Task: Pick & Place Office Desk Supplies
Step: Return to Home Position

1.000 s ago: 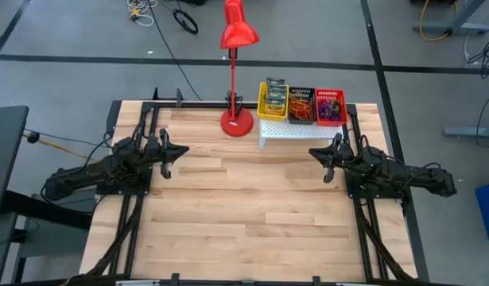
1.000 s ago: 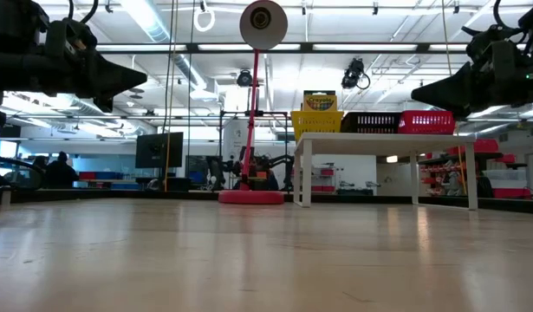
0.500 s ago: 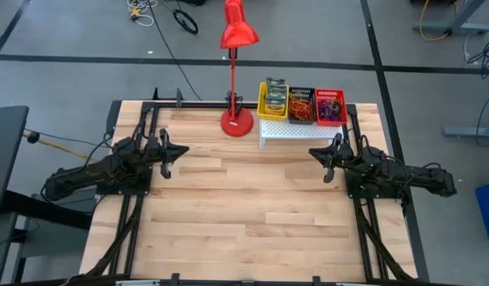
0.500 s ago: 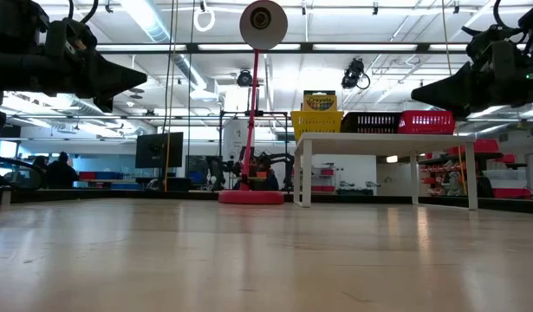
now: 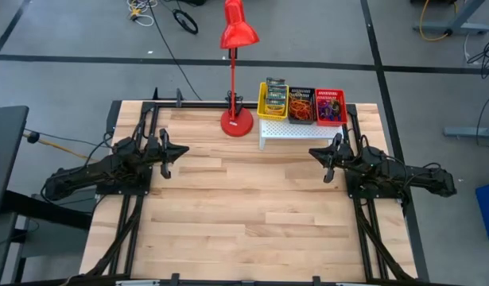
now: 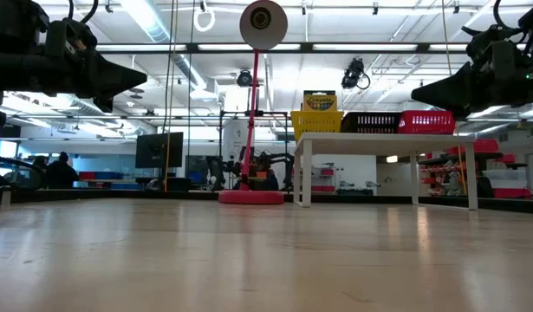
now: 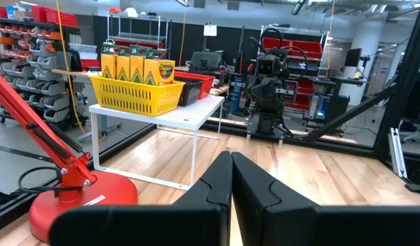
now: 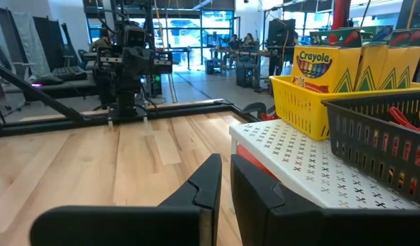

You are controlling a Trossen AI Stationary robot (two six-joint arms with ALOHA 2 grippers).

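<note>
Left gripper (image 5: 168, 153) pinched closed and right gripper (image 5: 326, 160) slightly open, both empty, parked at the table sides; crayon boxes (image 5: 276, 95) sit in the yellow bin (image 5: 262, 103) on the stand (image 5: 292, 129), and the right arm's near enough that a stray swing could clip it.

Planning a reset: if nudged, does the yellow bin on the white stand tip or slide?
Probably slides: the yellow bin looks low and wide. Likely light: open mesh holding upright crayon boxes. Sitting at one end of the white stand, it could drop off.
</note>
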